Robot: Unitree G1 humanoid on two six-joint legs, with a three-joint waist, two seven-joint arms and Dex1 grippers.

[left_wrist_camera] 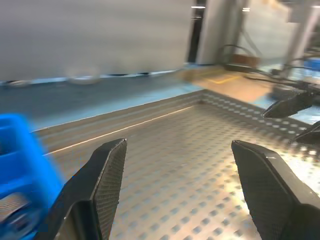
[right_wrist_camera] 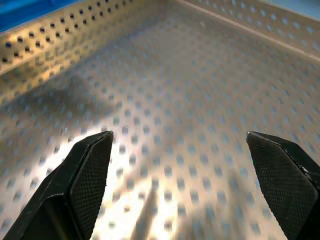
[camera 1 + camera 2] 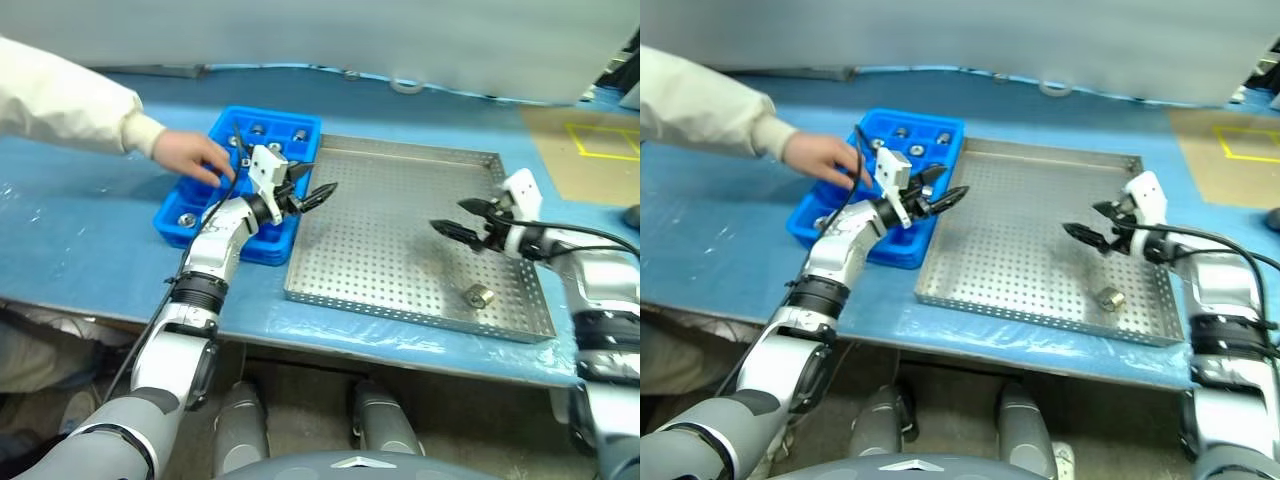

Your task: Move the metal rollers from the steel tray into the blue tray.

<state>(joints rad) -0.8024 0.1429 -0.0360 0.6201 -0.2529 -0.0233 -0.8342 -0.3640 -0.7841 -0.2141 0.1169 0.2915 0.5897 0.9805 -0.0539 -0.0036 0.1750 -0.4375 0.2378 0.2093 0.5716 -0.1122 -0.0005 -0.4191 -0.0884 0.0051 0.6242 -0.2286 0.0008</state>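
One metal roller [image 3: 478, 294] lies on its side on the perforated floor of the steel tray [image 3: 400, 160], near its front right corner. Further rollers [image 3: 299, 135] sit in compartments of the blue tray [image 3: 170, 227], which stands against the steel tray's left side. My left gripper [image 3: 315, 182] hovers open and empty over the steel tray's left edge, pointing right. Over the right part of the steel tray my right gripper [image 3: 450, 214] is open and empty, pointing left, above and behind the lone roller. Both wrist views show bare tray floor between the fingers.
A person's hand [image 3: 195, 155] in a cream sleeve rests on the blue tray, just left of my left wrist. Both trays stand on a blue-covered table [image 3: 80, 250]. A tan board with yellow tape marks [image 3: 600, 140] lies on the table's back right part.
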